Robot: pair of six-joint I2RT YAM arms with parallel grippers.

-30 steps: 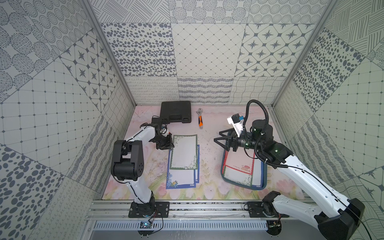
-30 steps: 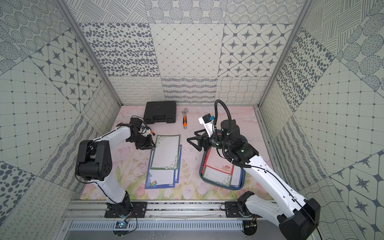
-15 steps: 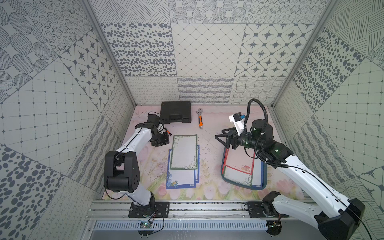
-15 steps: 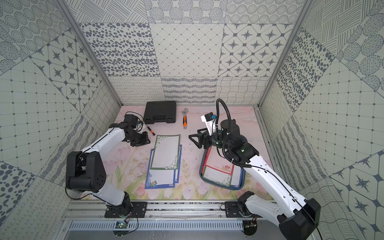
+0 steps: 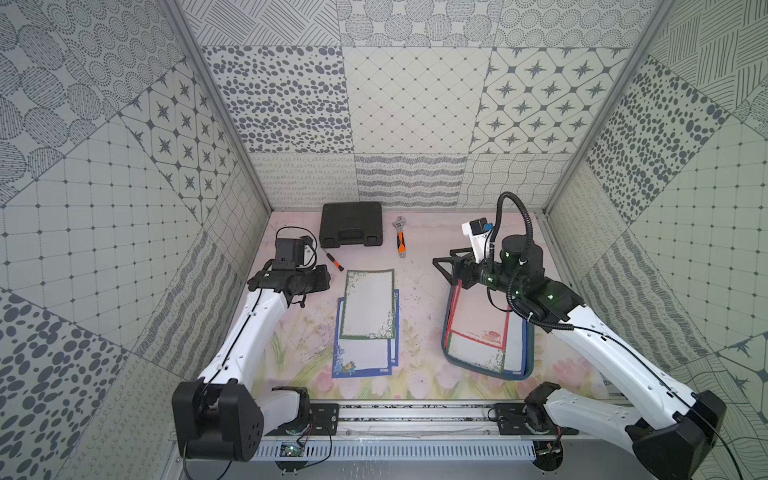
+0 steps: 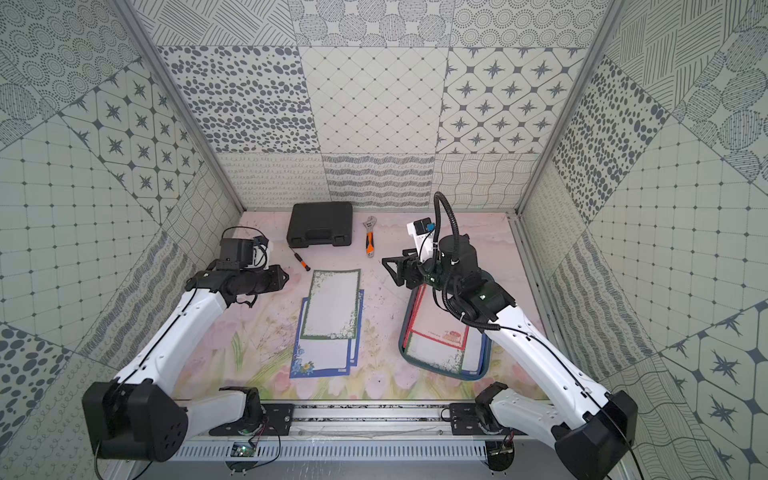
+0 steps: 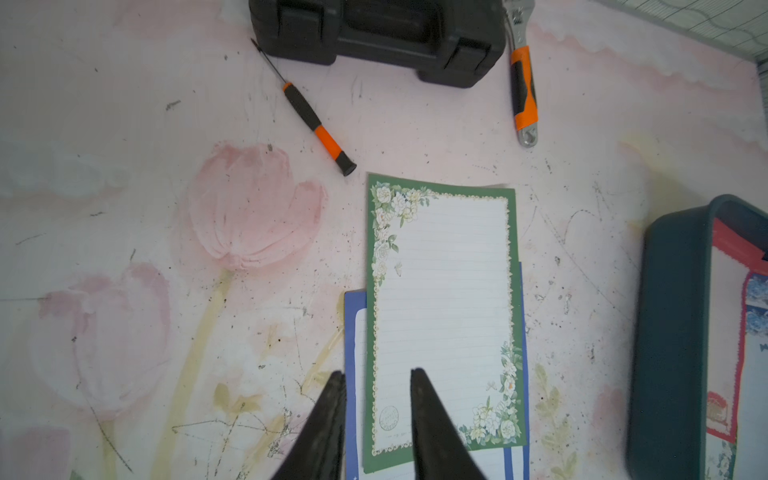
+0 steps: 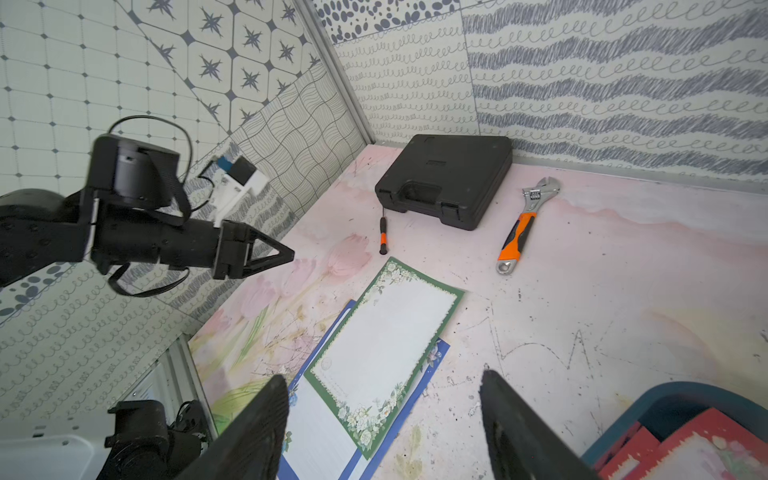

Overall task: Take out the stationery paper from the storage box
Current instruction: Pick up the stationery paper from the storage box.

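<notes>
— Is the stationery paper (image 5: 368, 305) all out?
— Not yet. Some lies on the table (image 5: 419, 266), more sits in the storage box (image 5: 445, 330). The left gripper (image 7: 378, 372) is a little open, the right gripper (image 8: 383, 375) wide. Both hold nothing.

Bright, even, diffuse light leaves only faint soft shadows; both top views are sharp, while the wrist views bow at their edges and the left one smears the storage box (image 7: 673, 332).
</notes>
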